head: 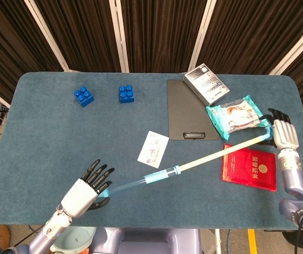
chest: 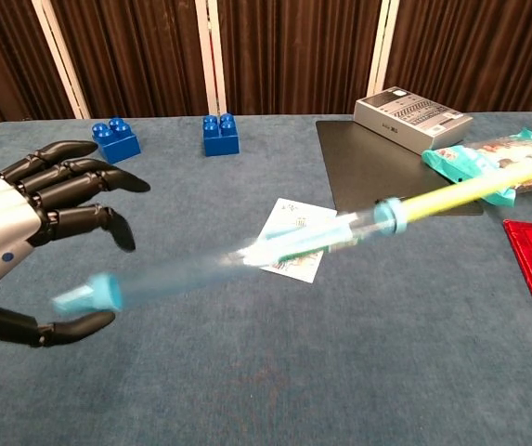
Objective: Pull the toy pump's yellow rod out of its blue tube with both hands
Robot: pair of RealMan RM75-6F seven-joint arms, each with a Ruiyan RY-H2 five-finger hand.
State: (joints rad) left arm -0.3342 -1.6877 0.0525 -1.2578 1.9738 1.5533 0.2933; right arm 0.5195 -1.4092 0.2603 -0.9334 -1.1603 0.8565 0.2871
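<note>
A blue-carpeted desk [head: 45,137] is seen from above and from chest height, backed by dark curtains. A toy pump stretches diagonally over the near right part of the desk, raised above the surface. Its clear blue tube [head: 140,182] forms the lower left portion, and its yellow rod [head: 220,153] extends from the tube's collar up toward the right edge. The left hand [head: 85,191], white-backed with black fingers, sits at the near left edge; its fingers are spread and lie around the tube's capped end, but the chest view is blurred there and it cannot be told whether they actually grip the tube. The right hand [head: 283,135] is at the far right edge, closed around the rod's outer end. Under the rod lies a red booklet [head: 249,166] with gold lettering, and just beyond it a teal snack packet [head: 235,115]. A black clipboard [head: 189,108] lies in the middle rear, with a grey box [head: 206,83] partly resting on its far corner. A small white card [head: 153,149] lies near the tube. Two blue toy bricks [head: 83,96] [head: 126,93] sit well apart from the pump at the rear left.
</note>
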